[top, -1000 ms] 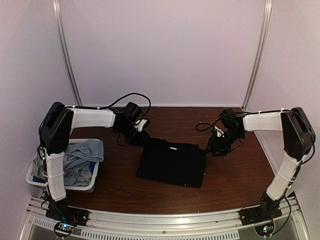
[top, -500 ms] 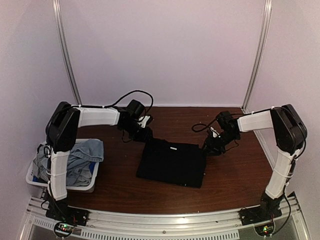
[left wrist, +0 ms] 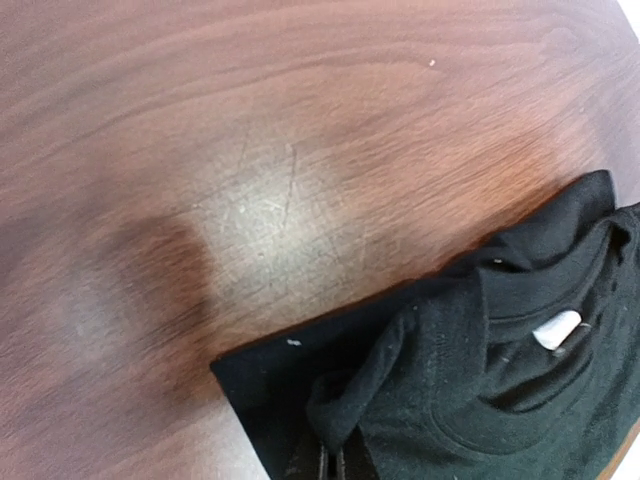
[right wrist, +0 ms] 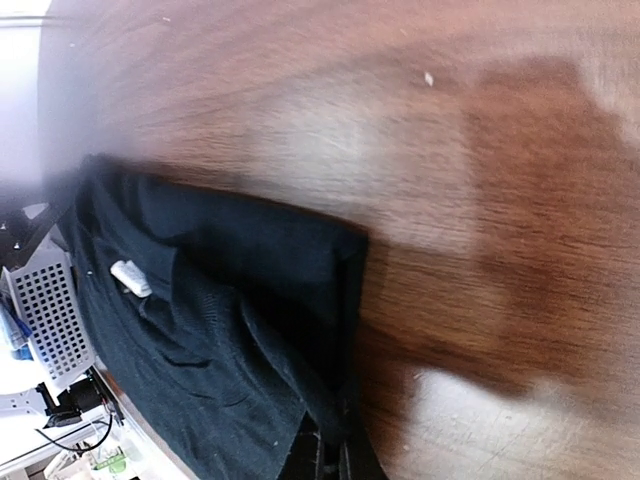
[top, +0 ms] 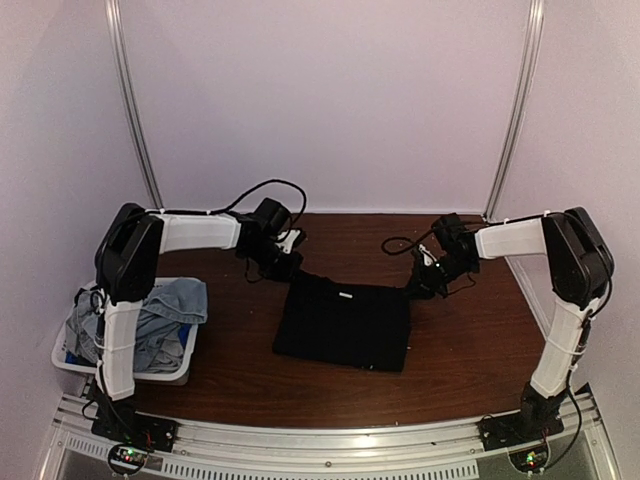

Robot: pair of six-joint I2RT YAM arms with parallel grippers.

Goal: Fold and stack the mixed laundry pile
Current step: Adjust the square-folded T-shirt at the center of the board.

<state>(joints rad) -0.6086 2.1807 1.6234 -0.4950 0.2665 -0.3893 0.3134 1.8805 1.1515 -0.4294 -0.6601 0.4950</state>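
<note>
Since a second ago both arms have drawn in on the black shirt [top: 345, 325], and both sets of jaws have gone from partly open to closed. The left gripper [top: 285, 268] now sits at the shirt's far left corner. In its wrist view the left gripper [left wrist: 322, 465] pinches a raised fold of the black shirt [left wrist: 480, 400]. The right gripper [top: 415, 287] has moved inward to the shirt's far right corner. Its own camera shows the right gripper [right wrist: 325, 455] clamped on the edge of the black shirt [right wrist: 200, 330]. The shirt itself lies much where it was, folded into a rough rectangle, and only its far edge looks slightly gathered.

A small white tag [top: 345, 295] lies at the collar, near the shirt's far edge. It shows in both wrist views [left wrist: 556, 328] [right wrist: 130, 277], but any print on it is too small to read.

The shirt rests flat on a dark reddish-brown wood-grain table [top: 470, 350], finely scratched and glossy under the light. Well left of the shirt, a white basket [top: 70, 350] holds a light-blue denim garment [top: 165, 310]. Beyond the shirt rises a plain pale wall [top: 330, 100] flanked by two slanted metal posts [top: 130, 100]. On the shirt's near side, a metal rail [top: 330, 440] carries the arm bases.
</note>
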